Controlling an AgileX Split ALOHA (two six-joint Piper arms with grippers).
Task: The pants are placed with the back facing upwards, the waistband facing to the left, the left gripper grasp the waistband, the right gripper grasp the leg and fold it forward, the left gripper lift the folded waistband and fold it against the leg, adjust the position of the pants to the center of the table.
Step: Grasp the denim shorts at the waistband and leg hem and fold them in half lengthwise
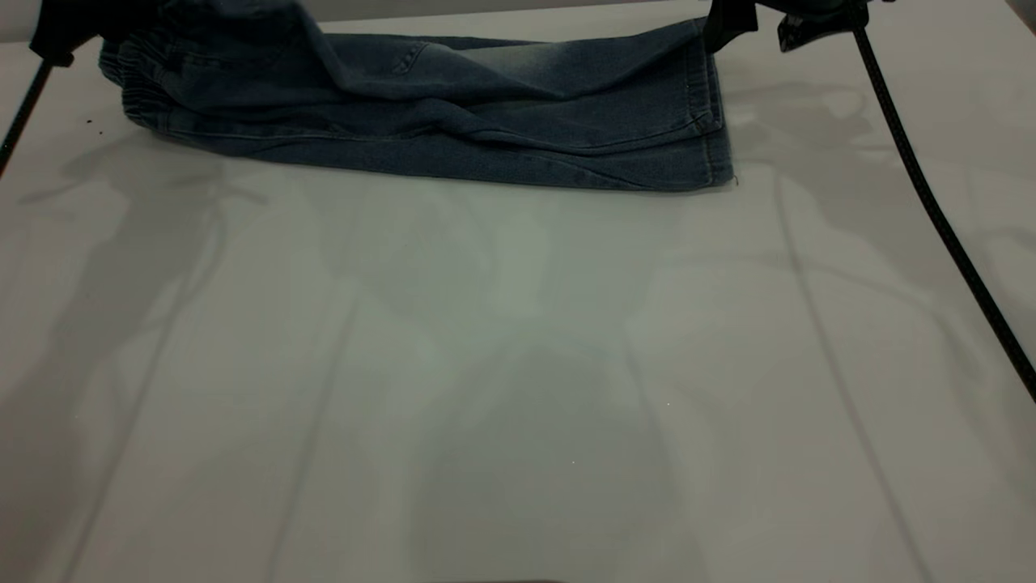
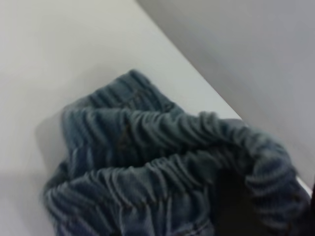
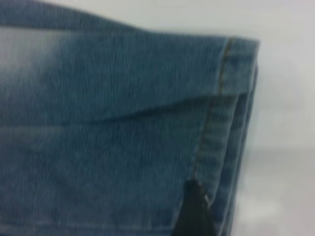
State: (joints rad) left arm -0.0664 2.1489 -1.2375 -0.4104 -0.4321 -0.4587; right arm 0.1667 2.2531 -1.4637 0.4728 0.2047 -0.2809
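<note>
The pants [image 1: 453, 129] lie folded lengthwise at twelve o'clock on the white worktop [image 1: 518, 389], waistband [image 1: 133, 89] toward nine o'clock, leg hems toward three. The left gripper [image 1: 61, 36] sits at the waistband's far corner, by the bunched elastic; whether its fingers clamp it cannot be told. The right gripper [image 1: 732, 24] hovers open at the upper hem corner, one dark finger [image 3: 194, 211] near the denim.

Blue denim pants [image 3: 108, 132], stitched leg hem, dark tool tip near hem, white table [image 3: 285, 98]
</note>
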